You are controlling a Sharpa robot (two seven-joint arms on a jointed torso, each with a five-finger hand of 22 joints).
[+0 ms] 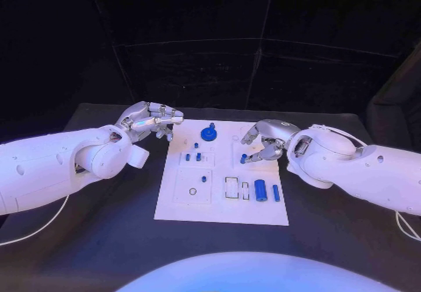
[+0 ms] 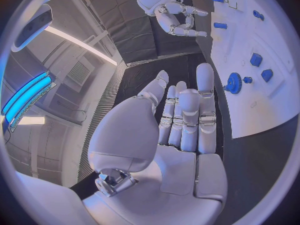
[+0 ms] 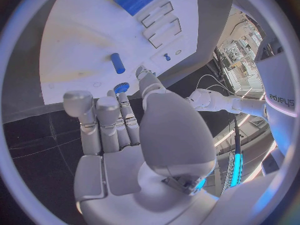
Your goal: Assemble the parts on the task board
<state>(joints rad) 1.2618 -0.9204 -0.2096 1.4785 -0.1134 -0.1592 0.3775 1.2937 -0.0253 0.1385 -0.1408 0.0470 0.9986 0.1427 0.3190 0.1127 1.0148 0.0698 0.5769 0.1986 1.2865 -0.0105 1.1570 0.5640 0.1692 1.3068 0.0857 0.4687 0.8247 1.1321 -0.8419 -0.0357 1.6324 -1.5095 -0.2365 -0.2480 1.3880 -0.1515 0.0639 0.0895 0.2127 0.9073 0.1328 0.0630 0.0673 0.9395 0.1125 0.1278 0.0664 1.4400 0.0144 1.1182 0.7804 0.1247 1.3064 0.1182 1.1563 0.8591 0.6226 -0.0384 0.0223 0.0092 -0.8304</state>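
the word "sharpa" is showing on the robot's white body in the right wrist view. the left silver hand [image 1: 151, 121] is hovering off the far left corner of the white rectangular task board [image 1: 222, 213] — fingers loose, grasping nothing. the right silver hand [image 1: 264, 142] is reaching over the board's far right part — released, beside a small blue peg [image 1: 243, 159].

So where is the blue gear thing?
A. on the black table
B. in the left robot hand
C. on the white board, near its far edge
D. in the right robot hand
C: the blue gear sits on the task board near its far edge, between both robot hands, touched by neither.
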